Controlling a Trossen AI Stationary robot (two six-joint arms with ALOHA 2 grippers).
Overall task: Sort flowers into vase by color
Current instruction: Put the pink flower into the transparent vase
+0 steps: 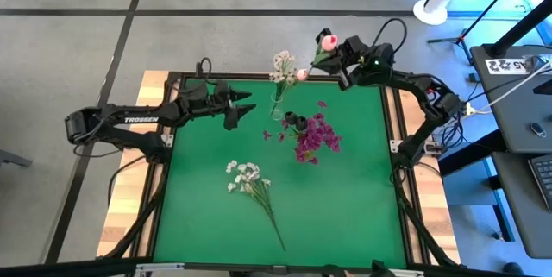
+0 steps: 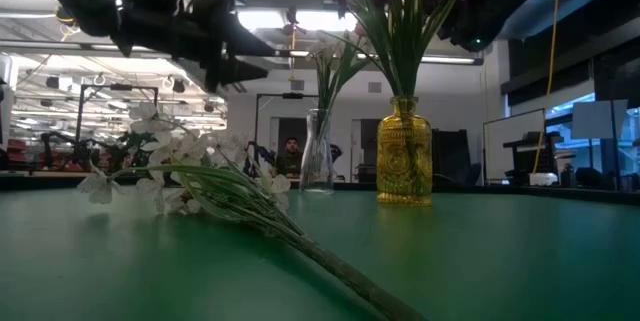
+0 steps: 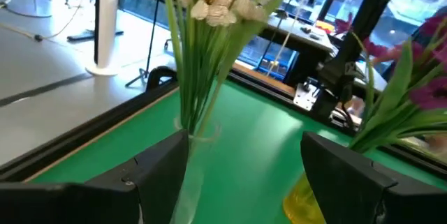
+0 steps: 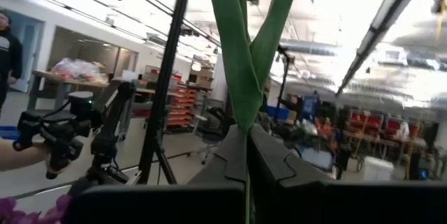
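My right gripper (image 1: 339,58) hovers over the table's far edge, shut on a pink tulip-like flower (image 1: 328,44). My left gripper (image 1: 246,104) is open and raised, just left of a clear glass vase (image 1: 278,109); in the left wrist view its gripper (image 3: 244,165) frames that clear vase (image 3: 194,147). The vase holds white blossoms (image 1: 283,61) and a pink bud (image 1: 302,74). An amber vase (image 2: 404,151) with magenta clusters (image 1: 315,135) stands mid-table. A white spray (image 1: 250,182) lies flat on the mat. My right gripper pinches the pink flower's green stem (image 4: 246,123) between its two fingers, just below where two long leaves (image 4: 241,49) fork off. The flower is lifted clear of the table and of both vases.
The green mat (image 1: 362,208) has open room along its near and right sides. A raised black frame (image 1: 397,225) edges the table. A person (image 2: 291,149) shows far behind the vases, in the room beyond the table.
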